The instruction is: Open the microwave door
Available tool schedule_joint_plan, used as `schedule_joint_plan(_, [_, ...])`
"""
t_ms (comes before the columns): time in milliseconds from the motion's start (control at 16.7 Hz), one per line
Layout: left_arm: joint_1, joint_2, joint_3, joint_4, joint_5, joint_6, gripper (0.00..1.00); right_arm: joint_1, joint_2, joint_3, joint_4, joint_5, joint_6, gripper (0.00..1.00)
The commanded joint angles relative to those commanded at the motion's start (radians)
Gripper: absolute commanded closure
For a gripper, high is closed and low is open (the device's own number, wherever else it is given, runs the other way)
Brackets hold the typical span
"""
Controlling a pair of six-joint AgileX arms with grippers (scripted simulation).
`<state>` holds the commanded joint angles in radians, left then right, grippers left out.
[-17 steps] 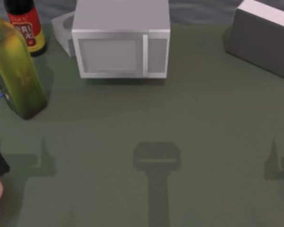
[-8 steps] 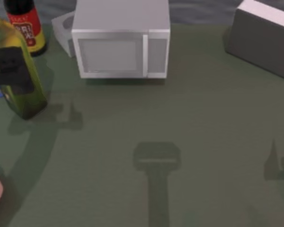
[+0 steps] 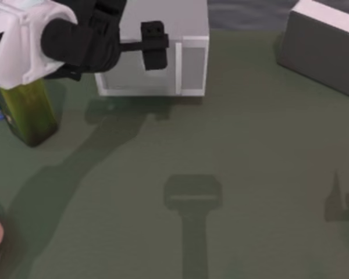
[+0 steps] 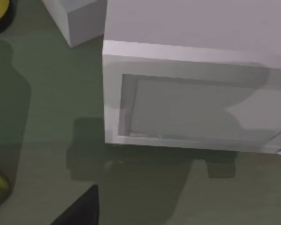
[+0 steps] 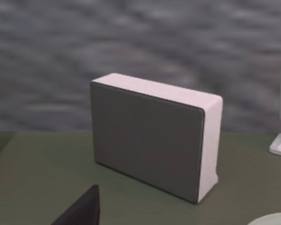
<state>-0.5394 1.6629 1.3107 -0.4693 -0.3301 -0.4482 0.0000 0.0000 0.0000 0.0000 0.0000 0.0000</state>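
Observation:
The light-grey microwave [image 3: 163, 14] stands at the table's back, left of the middle. Its door [image 3: 134, 78] is flush with the front, with the thin handle strip [image 3: 178, 67] beside the plain control panel [image 3: 193, 67]. My left gripper [image 3: 153, 45] hovers above the door's upper part, just left of the handle strip, and hides part of the window. In the left wrist view the door [image 4: 187, 112] fills the middle, and one dark finger [image 4: 82, 211] shows far to one side with nothing against it. My right arm is parked out of the top view; its finger [image 5: 82, 211] shows the same way.
A tall green bottle [image 3: 29, 110] stands under my left arm at the left edge. A small white box [image 4: 79, 18] sits behind the microwave's left corner. A larger grey-and-white box [image 3: 326, 46] stands at the back right, also facing the right wrist view [image 5: 150, 140].
My left arm has swung from the left edge up and to the right, past the green bottle, to the microwave's front. The door has not moved.

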Motion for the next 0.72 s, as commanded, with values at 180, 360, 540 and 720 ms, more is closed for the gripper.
schedule_joint_plan(180, [-0.073,0.215,0.180,-0.058,-0.043,-0.064,0.00,0.000,0.000,0.000,0.000,0.000,0.000,0.00])
schedule_joint_plan(360, [-0.123,0.348,0.305,-0.094,-0.072,-0.108,0.00,0.000,0.000,0.000,0.000,0.000,0.000,0.00])
schedule_joint_plan(540, [-0.142,0.397,0.356,-0.107,-0.083,-0.126,0.00,0.000,0.000,0.000,0.000,0.000,0.000,0.00])
schedule_joint_plan(720, [-0.142,0.397,0.356,-0.107,-0.083,-0.126,0.00,0.000,0.000,0.000,0.000,0.000,0.000,0.00])
